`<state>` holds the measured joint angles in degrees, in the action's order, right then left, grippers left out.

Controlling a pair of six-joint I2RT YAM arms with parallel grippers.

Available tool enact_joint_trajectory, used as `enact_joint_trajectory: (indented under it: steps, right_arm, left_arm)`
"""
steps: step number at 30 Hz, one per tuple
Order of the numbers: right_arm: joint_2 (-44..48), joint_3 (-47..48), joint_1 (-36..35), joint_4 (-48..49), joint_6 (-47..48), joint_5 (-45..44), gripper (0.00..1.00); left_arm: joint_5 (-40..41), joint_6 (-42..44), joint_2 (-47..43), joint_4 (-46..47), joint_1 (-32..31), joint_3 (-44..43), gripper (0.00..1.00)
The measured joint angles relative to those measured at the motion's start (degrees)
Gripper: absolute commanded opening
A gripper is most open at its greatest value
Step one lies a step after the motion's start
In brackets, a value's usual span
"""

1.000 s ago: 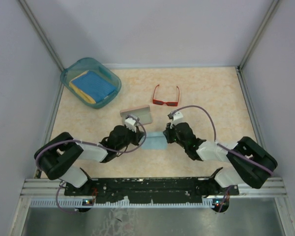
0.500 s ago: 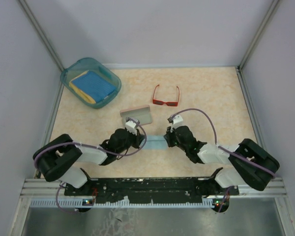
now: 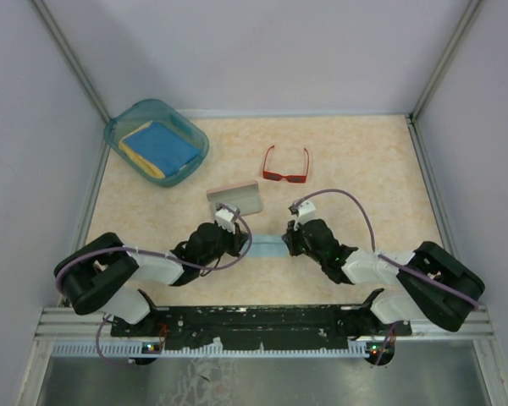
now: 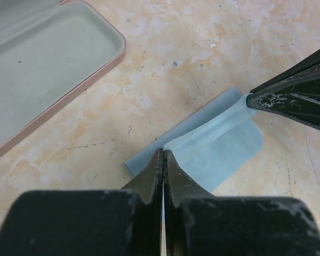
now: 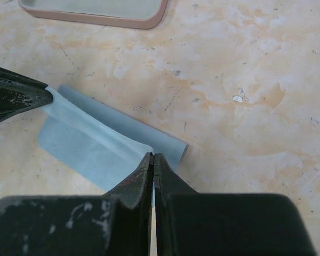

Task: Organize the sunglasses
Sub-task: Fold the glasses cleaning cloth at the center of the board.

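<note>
You see both grippers pinching a light blue cloth [image 4: 218, 144] by the middle of the near edge of the table [image 3: 372, 161]; the left gripper [image 4: 163, 154] is closed on one corner, the right gripper [image 5: 153, 157] on the opposite one. To fold well, move both corners together and level, lay edge on edge, then release; uneven pulling would skew the crease. The sunglasses [image 3: 285, 167] lie toward the far edge, temple arms open, well apart from both grippers. The wrist views show the pinches and the rolled fold; only the top view shows the sunglasses, and the open pink case [image 3: 235, 198] whole.
</note>
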<state>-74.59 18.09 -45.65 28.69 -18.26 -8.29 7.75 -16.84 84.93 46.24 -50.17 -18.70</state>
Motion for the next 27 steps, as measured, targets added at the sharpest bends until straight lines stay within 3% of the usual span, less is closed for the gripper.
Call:
enact_joint_trajectory:
  steps: [27]
  right_arm:
    - [0.0, -0.5, -0.5, 0.0, -0.9, 0.8, 0.00]
  left_arm:
    - [1.2, -0.3, 0.0, -0.3, -0.7, 0.7, 0.00]
